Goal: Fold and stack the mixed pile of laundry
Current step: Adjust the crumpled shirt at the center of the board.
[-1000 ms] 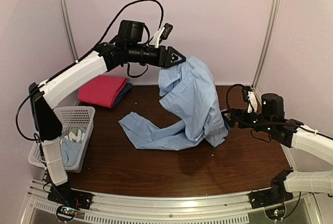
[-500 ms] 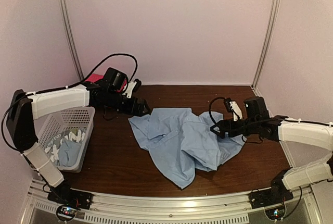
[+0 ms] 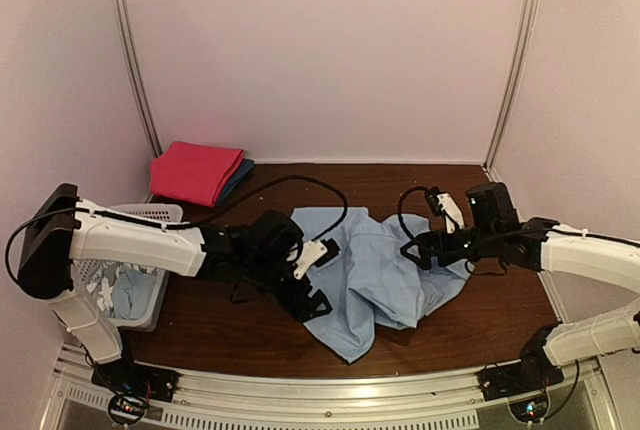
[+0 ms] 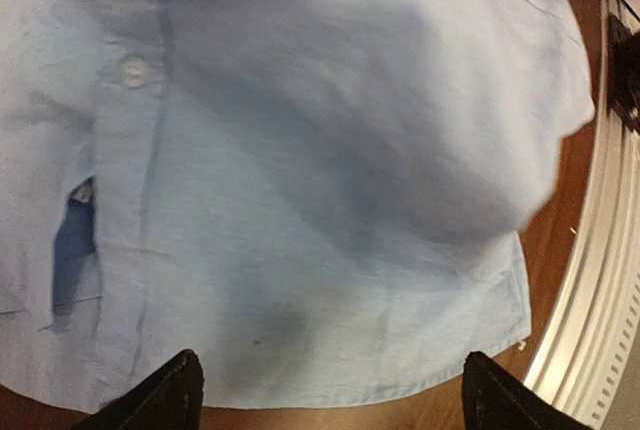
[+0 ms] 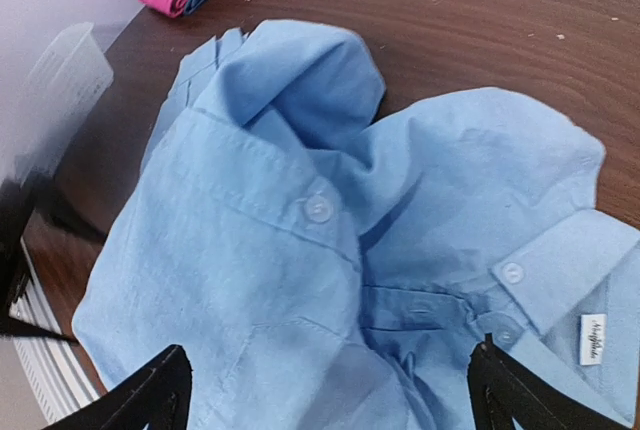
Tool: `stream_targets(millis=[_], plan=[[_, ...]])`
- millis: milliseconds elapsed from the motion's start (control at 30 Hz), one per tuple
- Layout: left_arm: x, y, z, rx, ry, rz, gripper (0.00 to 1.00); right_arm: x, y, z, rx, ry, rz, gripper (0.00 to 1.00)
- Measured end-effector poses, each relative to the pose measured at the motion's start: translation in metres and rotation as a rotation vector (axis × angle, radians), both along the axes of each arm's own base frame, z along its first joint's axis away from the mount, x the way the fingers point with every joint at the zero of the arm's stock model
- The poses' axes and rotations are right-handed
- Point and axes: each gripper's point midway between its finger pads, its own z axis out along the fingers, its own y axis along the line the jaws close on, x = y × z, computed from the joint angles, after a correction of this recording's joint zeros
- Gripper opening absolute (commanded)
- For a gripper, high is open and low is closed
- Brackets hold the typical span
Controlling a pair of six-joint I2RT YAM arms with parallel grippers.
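A light blue shirt (image 3: 385,272) lies crumpled on the dark wooden tabletop (image 3: 455,322), right of centre, with both arms bent over it. The left jaws stand wide apart just above the shirt's near-left part, the cloth spread flat under and between them and held by neither finger. The right jaws, also wide apart and holding nothing, hover over the shirt's right side, near its collar (image 5: 570,260).

A second ago the shirt hung high from the left jaws. Half a second ago it was already down, and the left arm (image 3: 150,240) reached from the back-left by the basket (image 3: 160,212). That arm has now swung to the near side, while the right arm (image 3: 580,250) has barely shifted.

The shirt is thin woven cloth, creased, with small white buttons (image 4: 132,71) and a white label (image 5: 592,338). The basket is white perforated plastic and holds more pale blue cloth (image 3: 125,295). A folded magenta cloth (image 3: 195,172) sits at the back-left.
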Motion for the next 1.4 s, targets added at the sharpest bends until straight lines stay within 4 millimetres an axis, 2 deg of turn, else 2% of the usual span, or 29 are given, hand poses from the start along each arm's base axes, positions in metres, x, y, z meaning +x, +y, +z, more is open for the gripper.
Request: stream_targets(millis=[100,167,300,433,467,533,667,767,833,900,1000,1067,1133,1167,1233,1267,1300,1333,1367,1400], plan=[[-0.038,-0.019,-0.005,0.025,-0.06,-0.129,0.91,0.011,-0.028,0.012,0.004,-0.031,-0.111,0.97],[-0.049,-0.028,-0.012,0.035,-0.081,-0.174,0.91,0.017,-0.044,0.007,-0.005,-0.018,-0.174,0.97],[-0.058,-0.037,-0.042,0.101,-0.092,-0.214,0.97,0.018,-0.064,-0.019,-0.038,0.056,-0.246,0.97],[-0.064,-0.051,-0.069,0.171,-0.106,-0.248,0.95,0.017,-0.072,-0.03,-0.047,0.093,-0.274,0.98],[-0.064,-0.057,-0.071,0.181,-0.134,-0.256,0.91,0.017,-0.073,-0.03,-0.043,0.095,-0.281,0.98],[-0.067,-0.069,-0.071,0.176,-0.158,-0.272,0.58,0.02,-0.077,-0.029,-0.038,0.097,-0.297,0.98],[-0.068,-0.072,-0.07,0.182,-0.174,-0.269,0.0,0.024,-0.088,-0.026,-0.029,0.089,-0.331,0.99],[-0.055,-0.063,-0.063,0.189,-0.167,-0.244,0.0,0.027,-0.093,-0.018,-0.013,0.068,-0.348,0.99],[-0.04,-0.057,-0.041,0.16,-0.171,-0.22,0.0,0.027,-0.095,-0.011,0.0,0.05,-0.348,0.98],[-0.021,-0.056,0.0,0.089,-0.197,-0.193,0.0,0.026,-0.095,-0.006,0.007,0.033,-0.338,0.97],[0.02,-0.067,0.094,-0.091,-0.287,-0.122,0.0,0.024,-0.092,0.0,0.023,0.017,-0.32,0.95],[0.057,-0.063,0.15,-0.202,-0.341,-0.036,0.0,0.022,-0.091,0.003,0.036,0.009,-0.309,0.94],[0.117,-0.04,0.2,-0.295,-0.381,0.116,0.0,0.018,-0.09,0.004,0.05,0.003,-0.297,0.93],[0.15,-0.021,0.214,-0.316,-0.396,0.207,0.0,0.016,-0.089,0.003,0.055,0.004,-0.292,0.93],[0.217,0.025,0.221,-0.318,-0.407,0.402,0.0,0.013,-0.088,0.0,0.06,0.014,-0.283,0.92],[0.247,0.048,0.216,-0.307,-0.401,0.494,0.0,0.012,-0.087,-0.001,0.062,0.02,-0.278,0.92],[0.27,0.068,0.206,-0.291,-0.388,0.568,0.05,0.011,-0.086,-0.001,0.065,0.024,-0.274,0.92],[0.295,0.094,0.189,-0.262,-0.363,0.654,0.2,0.01,-0.085,-0.002,0.069,0.028,-0.268,0.91],[0.315,0.118,0.166,-0.225,-0.33,0.73,0.43,0.01,-0.084,-0.002,0.072,0.031,-0.263,0.91],[0.328,0.143,0.139,-0.172,-0.291,0.795,0.59,0.01,-0.083,-0.002,0.076,0.034,-0.257,0.9]])
